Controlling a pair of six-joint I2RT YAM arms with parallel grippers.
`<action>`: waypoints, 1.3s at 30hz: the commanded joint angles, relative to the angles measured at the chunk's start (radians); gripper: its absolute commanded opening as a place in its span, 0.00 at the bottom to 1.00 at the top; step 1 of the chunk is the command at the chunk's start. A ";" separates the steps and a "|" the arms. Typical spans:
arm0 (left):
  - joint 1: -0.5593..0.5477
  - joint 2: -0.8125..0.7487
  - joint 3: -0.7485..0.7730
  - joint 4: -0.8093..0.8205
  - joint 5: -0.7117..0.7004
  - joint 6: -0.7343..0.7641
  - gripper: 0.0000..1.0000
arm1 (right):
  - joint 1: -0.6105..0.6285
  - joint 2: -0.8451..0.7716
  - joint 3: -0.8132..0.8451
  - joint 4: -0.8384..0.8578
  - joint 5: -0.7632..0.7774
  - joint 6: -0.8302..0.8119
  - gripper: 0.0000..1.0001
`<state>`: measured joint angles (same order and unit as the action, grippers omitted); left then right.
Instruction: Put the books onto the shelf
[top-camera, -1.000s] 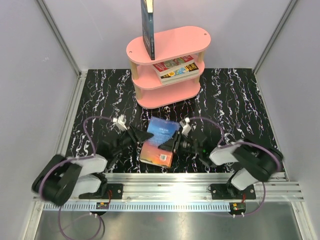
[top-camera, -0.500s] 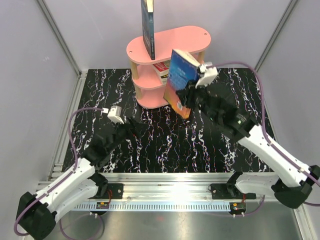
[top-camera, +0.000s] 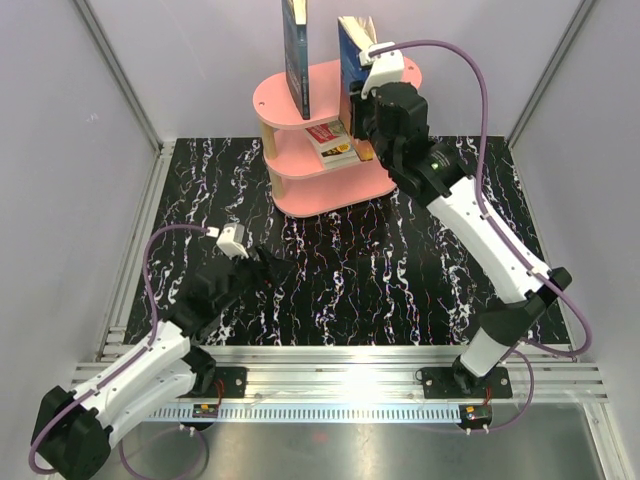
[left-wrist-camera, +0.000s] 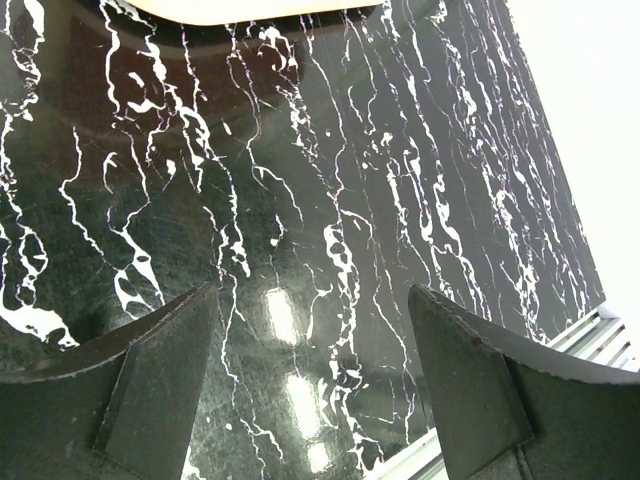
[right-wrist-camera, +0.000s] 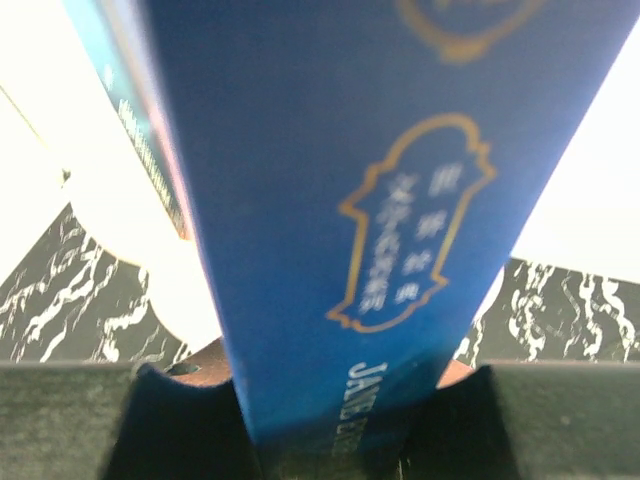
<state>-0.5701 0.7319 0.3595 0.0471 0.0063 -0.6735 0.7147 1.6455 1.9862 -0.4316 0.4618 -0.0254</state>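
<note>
The pink shelf stands at the back of the table. One dark blue book stands upright on its top board, also seen in the right wrist view as a dark book. My right gripper is shut on a second blue book, held upright over the top board. Its blue spine with gold lettering fills the right wrist view, clamped in the right gripper. Two books lie flat on the middle tier. My left gripper hangs open over the bare table, nothing in it.
The black marbled tabletop spreads in front of the shelf. Grey walls close in on the left, right and back. A metal rail runs along the near edge. The shelf's bottom board shows at the top of the left wrist view.
The right arm has carried the blue book up from the table's front to above the shelf's top board. The left gripper has let go of it, opened and stayed low.
</note>
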 joint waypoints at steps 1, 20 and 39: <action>-0.002 -0.019 -0.020 0.040 -0.023 0.012 0.79 | -0.018 -0.007 0.170 0.179 0.028 -0.044 0.00; -0.002 0.037 -0.076 0.135 0.008 0.006 0.76 | -0.089 0.447 0.672 0.159 -0.090 0.071 0.00; -0.002 0.080 -0.105 0.189 0.006 0.009 0.75 | -0.089 0.517 0.645 0.192 -0.104 0.053 0.00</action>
<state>-0.5701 0.8036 0.2661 0.1600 0.0116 -0.6739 0.6235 2.1700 2.5935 -0.3676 0.3721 0.0345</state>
